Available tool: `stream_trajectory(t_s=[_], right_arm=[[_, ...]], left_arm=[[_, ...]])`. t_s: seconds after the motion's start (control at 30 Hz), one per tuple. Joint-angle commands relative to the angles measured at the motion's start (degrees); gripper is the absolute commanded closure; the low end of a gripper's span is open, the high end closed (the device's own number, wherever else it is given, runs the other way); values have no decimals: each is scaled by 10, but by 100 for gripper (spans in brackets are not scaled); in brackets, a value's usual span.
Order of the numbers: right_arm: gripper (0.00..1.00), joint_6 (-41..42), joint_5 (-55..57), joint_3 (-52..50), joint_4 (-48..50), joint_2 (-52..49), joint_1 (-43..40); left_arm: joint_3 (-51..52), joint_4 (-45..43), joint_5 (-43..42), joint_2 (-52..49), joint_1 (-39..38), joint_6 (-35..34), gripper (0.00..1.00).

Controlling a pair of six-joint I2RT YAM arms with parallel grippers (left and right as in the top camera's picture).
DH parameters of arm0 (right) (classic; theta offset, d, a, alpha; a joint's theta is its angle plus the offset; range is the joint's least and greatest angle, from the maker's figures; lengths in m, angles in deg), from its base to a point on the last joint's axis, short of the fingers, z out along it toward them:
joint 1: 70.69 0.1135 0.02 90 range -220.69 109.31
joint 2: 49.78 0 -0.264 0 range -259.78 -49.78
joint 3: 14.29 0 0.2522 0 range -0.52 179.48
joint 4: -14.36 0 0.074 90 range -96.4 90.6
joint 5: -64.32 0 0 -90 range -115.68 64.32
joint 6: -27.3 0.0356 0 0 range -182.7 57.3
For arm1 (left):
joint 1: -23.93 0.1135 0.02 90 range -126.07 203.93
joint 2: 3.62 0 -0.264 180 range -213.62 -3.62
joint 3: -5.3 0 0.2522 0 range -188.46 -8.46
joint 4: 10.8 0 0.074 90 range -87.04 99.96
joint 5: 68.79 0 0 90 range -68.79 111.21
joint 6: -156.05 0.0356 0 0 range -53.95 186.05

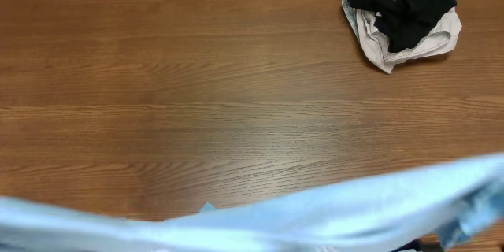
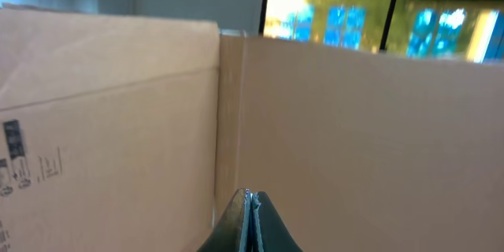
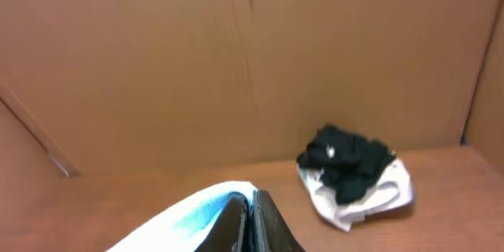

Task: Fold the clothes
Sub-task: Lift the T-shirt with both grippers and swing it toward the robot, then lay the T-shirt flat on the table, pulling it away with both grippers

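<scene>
My left hand [image 2: 250,197] is pressed shut, facing a cardboard wall [image 2: 354,142]; whether it pinches cloth I cannot tell. The sky-blue T-shirt [image 1: 315,213] stretches, blurred, along the table's [image 1: 197,87] near edge. My right hand [image 3: 253,198] is clamped on it. At the table's far right corner, a black garment [image 1: 405,0] lies on a cream garment [image 1: 386,47].

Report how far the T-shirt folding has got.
Done: no fold shows yet. In hand: the blue T-shirt spans the near side of the table, blurred and apparently lifted. The right tool is shut on its cloth. The left tool is shut too, though its view shows no cloth. Left: lay it flat and make every fold. The black and cream pile sits untouched.
</scene>
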Motion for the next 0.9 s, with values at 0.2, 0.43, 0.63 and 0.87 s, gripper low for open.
stream_trajectory(t_s=[0.2,0.43,0.63,0.87], right_arm=[[96,22,-45,-274,137,-68,-2],[96,11,-102,-387,254,-247,-2],[96,11,-115,-396,375,-450,-2],[96,11,-160,-396,517,-613,-2]], left_arm=[[157,-14,-2,-94,1,-12,96],[219,-8,-5,-224,1,-30,96],[230,-43,-6,-387,1,-34,96],[230,-162,-9,-560,2,-34,96]])
